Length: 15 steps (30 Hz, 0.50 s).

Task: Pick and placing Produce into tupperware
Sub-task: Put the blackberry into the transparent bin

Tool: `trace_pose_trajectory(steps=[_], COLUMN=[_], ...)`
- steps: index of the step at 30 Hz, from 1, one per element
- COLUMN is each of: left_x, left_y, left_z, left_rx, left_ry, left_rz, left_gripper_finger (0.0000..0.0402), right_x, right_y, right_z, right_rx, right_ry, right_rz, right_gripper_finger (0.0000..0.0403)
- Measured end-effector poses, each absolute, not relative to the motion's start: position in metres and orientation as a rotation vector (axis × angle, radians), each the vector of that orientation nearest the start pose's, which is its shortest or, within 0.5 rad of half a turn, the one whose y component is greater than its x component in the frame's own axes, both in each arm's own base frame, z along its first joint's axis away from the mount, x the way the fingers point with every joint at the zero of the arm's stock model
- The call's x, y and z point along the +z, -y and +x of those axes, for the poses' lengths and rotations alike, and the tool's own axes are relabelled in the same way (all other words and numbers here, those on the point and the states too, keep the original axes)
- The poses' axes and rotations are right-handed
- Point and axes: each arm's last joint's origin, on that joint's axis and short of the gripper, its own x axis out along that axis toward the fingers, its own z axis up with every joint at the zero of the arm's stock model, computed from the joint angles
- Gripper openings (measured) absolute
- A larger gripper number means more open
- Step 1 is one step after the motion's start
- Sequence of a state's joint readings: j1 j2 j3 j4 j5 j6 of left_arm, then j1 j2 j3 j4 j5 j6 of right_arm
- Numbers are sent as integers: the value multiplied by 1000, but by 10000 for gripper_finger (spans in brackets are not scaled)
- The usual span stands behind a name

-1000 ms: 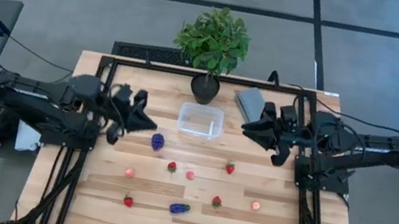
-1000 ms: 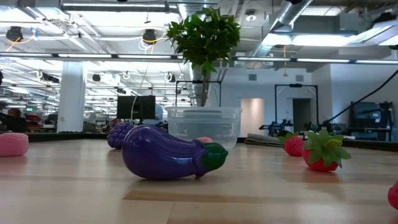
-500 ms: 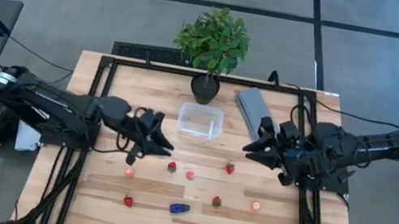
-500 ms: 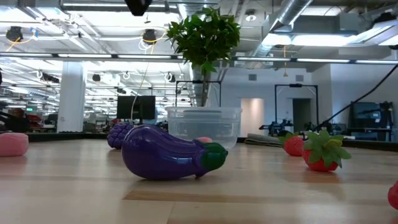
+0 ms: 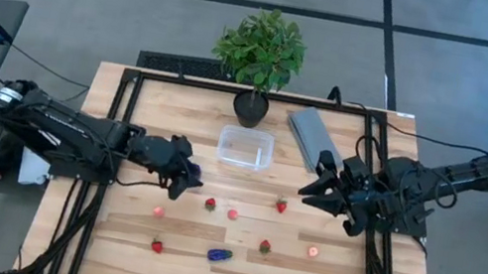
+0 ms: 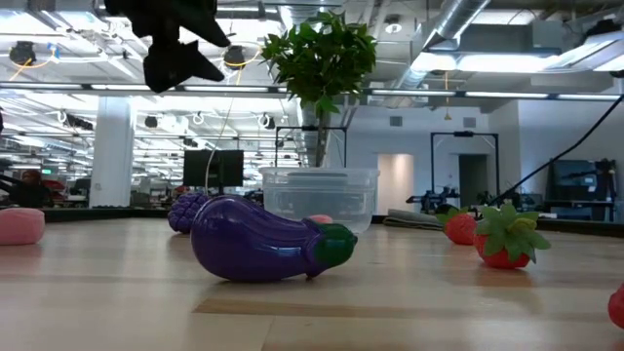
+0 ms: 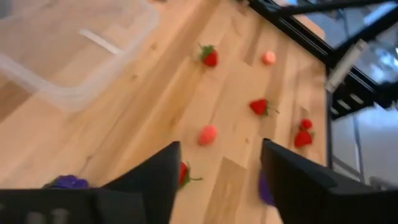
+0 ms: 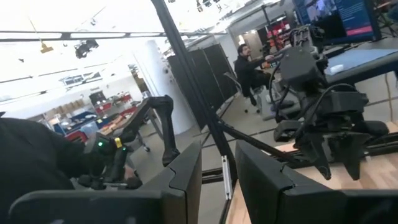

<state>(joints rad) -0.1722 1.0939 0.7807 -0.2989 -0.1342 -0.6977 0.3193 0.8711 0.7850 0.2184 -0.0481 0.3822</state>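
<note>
The clear tupperware [image 5: 245, 147] stands at the table's far middle, also in the left wrist view [image 7: 68, 56]. Toy produce lies scattered nearer: strawberries [image 5: 281, 205] [image 5: 210, 204], pink pieces [image 5: 232, 214] [image 5: 158, 211] and a purple piece [image 5: 219, 254] that fills the low view [image 6: 263, 239]. My left gripper [image 5: 188, 180] hangs open, tilted down, above a purple grape bunch [image 6: 185, 210], which it mostly covers in the high view. In its wrist view a strawberry [image 7: 185, 173] shows between its fingers [image 7: 217, 180]. My right gripper [image 5: 307, 191] is partly open and raised off the table, right of the tub.
A potted plant [image 5: 260, 59] stands at the far edge behind the tub, and a folded grey cloth [image 5: 306, 128] lies to its right. Black frame rails [image 5: 127, 116] run along the table's sides. A person [image 8: 249, 68] sits in the room beyond.
My left gripper has gone toward the table's right and near edges and down, tipping its fingers downward over the grape bunch; it has come into the low view from above. My right gripper has swung toward the near edge. The produce has not moved.
</note>
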Motion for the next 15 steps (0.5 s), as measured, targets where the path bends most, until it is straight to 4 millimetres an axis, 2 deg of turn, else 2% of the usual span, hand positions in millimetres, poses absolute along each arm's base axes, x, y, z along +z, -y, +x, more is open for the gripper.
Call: trace_pose_trajectory(steps=[4,7,11,15], left_x=[264,264,266,271], left_y=[35,36,39,40], left_z=[226,226,228,231], left_rx=[206,164,79,39], left_ry=[-583,-599,-608,-551], left_rz=[-599,-628,-665,-643], left_gripper_finger=[284,317,334,336], right_x=[356,353,353,353], right_y=[-63,-63,-63,-61], right_z=[185,185,185,186], right_rx=[385,385,384,377], right_ry=[47,19,16,15], right_rz=[395,402,424,429], right_gripper_finger=[120,120,129,166])
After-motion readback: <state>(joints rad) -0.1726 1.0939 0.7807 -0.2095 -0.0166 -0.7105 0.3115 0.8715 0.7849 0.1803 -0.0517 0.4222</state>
